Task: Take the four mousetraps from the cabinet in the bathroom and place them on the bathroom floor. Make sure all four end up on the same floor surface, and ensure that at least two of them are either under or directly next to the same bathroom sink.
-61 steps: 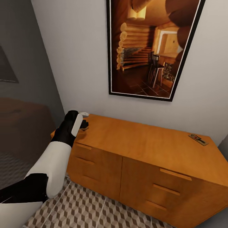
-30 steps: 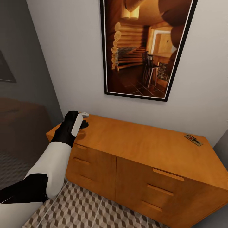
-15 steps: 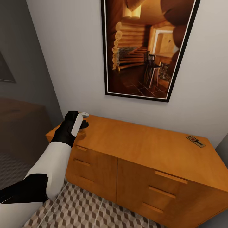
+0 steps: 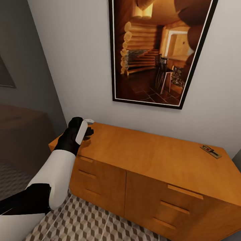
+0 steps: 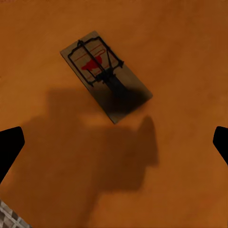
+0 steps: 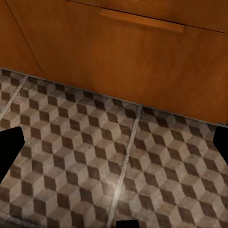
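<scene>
Mousetraps on the cabinet top

Your left gripper [image 5: 114, 137] hangs over the cabinet [image 4: 150, 157] top near its left rear corner, fingers spread wide and empty. Beneath it one mousetrap [image 5: 105, 75] lies flat, long axis diagonal to the fingers. A second mousetrap [image 4: 210, 151] rests by the right rear corner, angled to the back edge. Your right gripper [image 6: 114, 142] is open over the bathroom floor [image 6: 95, 156].
</scene>
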Controlling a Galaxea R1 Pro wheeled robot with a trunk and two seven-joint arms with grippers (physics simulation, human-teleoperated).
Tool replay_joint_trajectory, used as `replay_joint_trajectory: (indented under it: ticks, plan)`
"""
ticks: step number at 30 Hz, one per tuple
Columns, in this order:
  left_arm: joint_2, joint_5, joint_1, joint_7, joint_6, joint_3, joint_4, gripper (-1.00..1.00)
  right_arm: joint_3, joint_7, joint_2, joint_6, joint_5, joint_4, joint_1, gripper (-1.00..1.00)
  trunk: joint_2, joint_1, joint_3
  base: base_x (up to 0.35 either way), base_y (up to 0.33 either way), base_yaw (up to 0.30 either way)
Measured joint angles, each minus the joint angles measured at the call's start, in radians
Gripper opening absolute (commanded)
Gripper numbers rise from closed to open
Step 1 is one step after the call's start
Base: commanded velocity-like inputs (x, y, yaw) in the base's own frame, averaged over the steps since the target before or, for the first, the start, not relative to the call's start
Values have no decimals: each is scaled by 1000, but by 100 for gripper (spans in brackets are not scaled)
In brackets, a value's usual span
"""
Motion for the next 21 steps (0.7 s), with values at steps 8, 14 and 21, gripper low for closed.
replay_joint_trajectory:
  ticks: [8, 14, 21]
  plan:
    - [0, 1, 0, 0, 0, 0, 3, 100, 0, 0, 0, 0, 0, 0, 0, 100, 0, 0, 0, 72, -33, 0]
    - [0, 1, 0, 0, 0, 0, 3, 100, 0, 0, 0, 0, 0, 0, 0, 100, 0, 0, 0, 148, -86, 0]
    - [0, 2, 0, 0, 0, 0, 3, 100, 0, 0, 0, 0, 0, 0, 0, 100, 0, 0, 0, 30, -10, 0]
